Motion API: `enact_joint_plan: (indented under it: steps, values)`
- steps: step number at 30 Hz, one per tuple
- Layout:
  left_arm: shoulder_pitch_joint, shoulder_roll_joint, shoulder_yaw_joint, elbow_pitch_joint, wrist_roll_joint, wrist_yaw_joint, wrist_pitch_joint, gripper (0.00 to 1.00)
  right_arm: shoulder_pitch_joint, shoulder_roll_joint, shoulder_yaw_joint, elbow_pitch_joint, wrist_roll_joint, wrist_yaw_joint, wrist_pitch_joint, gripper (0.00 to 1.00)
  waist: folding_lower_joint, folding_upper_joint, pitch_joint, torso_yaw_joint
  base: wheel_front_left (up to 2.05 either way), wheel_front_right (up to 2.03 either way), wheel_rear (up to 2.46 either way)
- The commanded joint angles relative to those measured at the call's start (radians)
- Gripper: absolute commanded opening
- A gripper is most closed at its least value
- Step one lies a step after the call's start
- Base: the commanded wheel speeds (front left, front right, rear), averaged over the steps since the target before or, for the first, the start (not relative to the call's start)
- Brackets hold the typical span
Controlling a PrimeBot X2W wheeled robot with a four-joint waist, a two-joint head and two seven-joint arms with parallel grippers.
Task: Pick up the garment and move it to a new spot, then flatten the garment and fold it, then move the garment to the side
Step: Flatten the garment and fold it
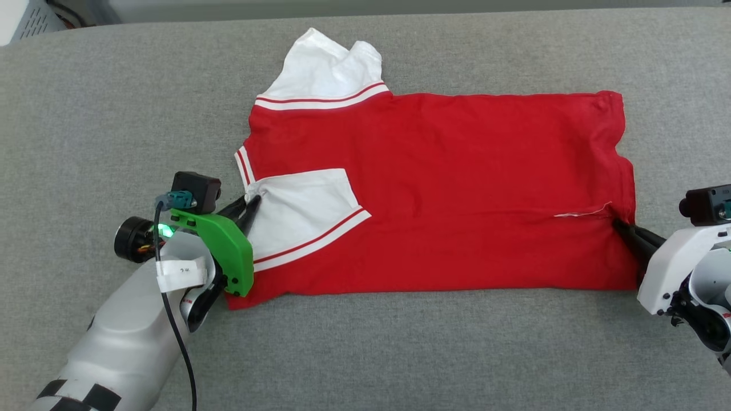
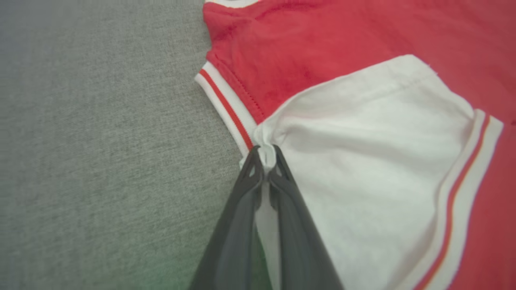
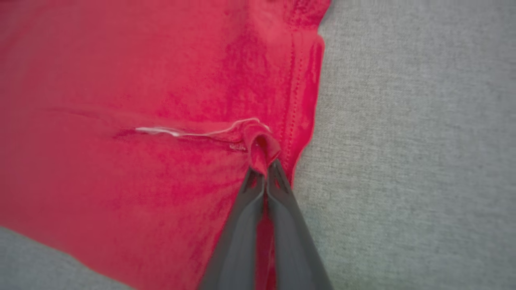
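The red jersey-style T-shirt with white short sleeves (image 1: pixel 457 188) is lying flat across the middle of the grey woven-fabric surface (image 1: pixel 400 354), with its collar end towards the robot's left. The left gripper (image 2: pixel 266 158) is pinching a small fold of white sleeve cloth beside the striped trim, jaws nearly closed on it. The right gripper (image 3: pixel 264 171) is clamping a bunched red fold just inside the hem, jaws closed.

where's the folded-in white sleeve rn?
Head view, left side: the white sleeve lies folded onto the red shirt, its outer corner pinched by the left gripper.
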Motion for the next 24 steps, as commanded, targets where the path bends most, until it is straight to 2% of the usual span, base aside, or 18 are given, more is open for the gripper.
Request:
enact_joint_plan:
  steps: [1,4,5,11,18,24]
  values:
    - [-0.008,0.0,-0.012,0.016,-0.024,-0.002,-0.007,1.0,-0.003,0.001,0.005,0.001,0.011,-0.001,-0.02,1.0,-0.0001,0.0,-0.025,0.009,0.0,0.0,0.0]
    - [-0.035,0.031,-0.037,0.001,-0.052,-0.002,-0.019,1.0,0.024,-0.025,-0.001,-0.024,0.011,-0.001,-0.067,1.0,-0.0001,0.0,-0.064,0.025,0.0,0.0,0.0]
    - [-0.056,0.063,-0.06,-0.024,-0.065,-0.002,-0.001,1.0,0.055,-0.047,-0.016,-0.045,0.005,-0.001,-0.098,1.0,-0.0001,0.0,-0.095,0.04,0.0,0.0,0.0]
    - [-0.1,0.128,-0.113,-0.109,-0.103,-0.002,0.108,1.0,0.114,-0.069,-0.064,-0.103,-0.008,-0.001,-0.12,1.0,-0.0001,0.0,-0.133,0.059,0.0,0.0,0.0]
    - [-0.134,0.176,-0.211,-0.238,-0.213,-0.002,0.436,1.0,0.164,-0.062,-0.123,-0.146,-0.05,-0.001,-0.089,1.0,-0.0001,0.0,-0.157,0.074,0.0,0.0,0.0]
    - [-0.14,0.187,-0.277,-0.303,-0.288,-0.002,0.636,1.0,0.198,-0.037,-0.167,-0.173,-0.079,-0.001,-0.058,1.0,-0.0001,0.0,-0.168,0.078,0.0,0.0,0.0]
